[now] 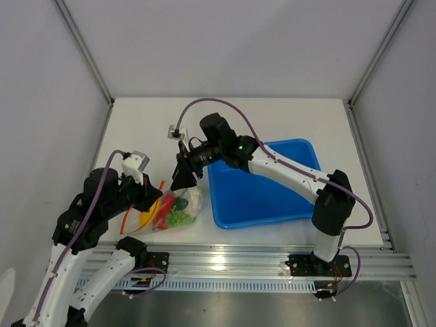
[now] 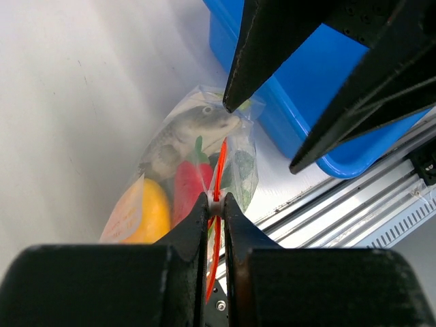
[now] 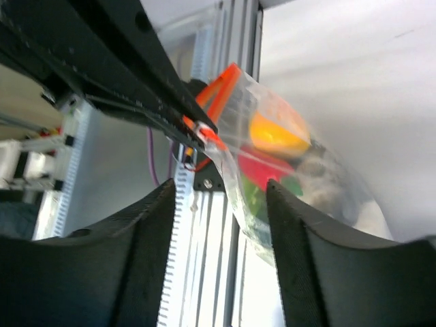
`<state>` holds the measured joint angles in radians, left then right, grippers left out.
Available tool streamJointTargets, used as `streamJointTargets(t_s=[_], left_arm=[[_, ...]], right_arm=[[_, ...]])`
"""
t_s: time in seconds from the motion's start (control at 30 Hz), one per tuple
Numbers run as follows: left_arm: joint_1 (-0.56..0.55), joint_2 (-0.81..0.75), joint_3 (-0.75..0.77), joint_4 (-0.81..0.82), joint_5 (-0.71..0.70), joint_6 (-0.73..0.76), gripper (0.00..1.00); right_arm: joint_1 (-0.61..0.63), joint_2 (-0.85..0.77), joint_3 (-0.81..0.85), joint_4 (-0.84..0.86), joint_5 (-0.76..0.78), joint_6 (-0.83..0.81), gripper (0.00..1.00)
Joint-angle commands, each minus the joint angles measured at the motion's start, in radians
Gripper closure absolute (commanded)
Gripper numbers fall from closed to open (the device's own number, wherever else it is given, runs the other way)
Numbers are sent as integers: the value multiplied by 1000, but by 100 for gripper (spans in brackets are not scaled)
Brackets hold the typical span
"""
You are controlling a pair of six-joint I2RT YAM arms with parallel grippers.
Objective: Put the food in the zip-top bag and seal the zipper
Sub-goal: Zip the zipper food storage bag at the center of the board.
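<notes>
Currently, zip-top bag (image 2: 240,170) is being held by zipper (image 2: 221,163).
Judged light, limp, slippery; zipper being clenched by left fingers (image 2: 203,212), right fingers (image 3: 146,238) being held apart.

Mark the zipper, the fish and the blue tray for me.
zipper (image 2: 221,160), left wrist view, on the upper stretch of the orange-red strip.
fish (image 2: 187,129), left wrist view, on the middle of its grey body.
blue tray (image 1: 272,194), top external view, on its bare floor.
</notes>
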<state>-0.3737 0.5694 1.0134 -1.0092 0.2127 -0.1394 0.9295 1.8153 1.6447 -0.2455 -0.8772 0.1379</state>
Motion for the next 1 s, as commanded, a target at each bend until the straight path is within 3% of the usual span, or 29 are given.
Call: streamJointTargets(t_s=[0.0, 0.6, 0.97], left_arm=[[-1, -5, 45, 18, 19, 9, 99], [-1, -13, 28, 30, 37, 29, 99], [-1, -8, 22, 38, 31, 31, 99]], right_arm=[[6, -8, 76, -196, 29, -210, 40], [20, 118, 219, -113, -48, -224, 42], [51, 124, 236, -89, -94, -216, 52]])
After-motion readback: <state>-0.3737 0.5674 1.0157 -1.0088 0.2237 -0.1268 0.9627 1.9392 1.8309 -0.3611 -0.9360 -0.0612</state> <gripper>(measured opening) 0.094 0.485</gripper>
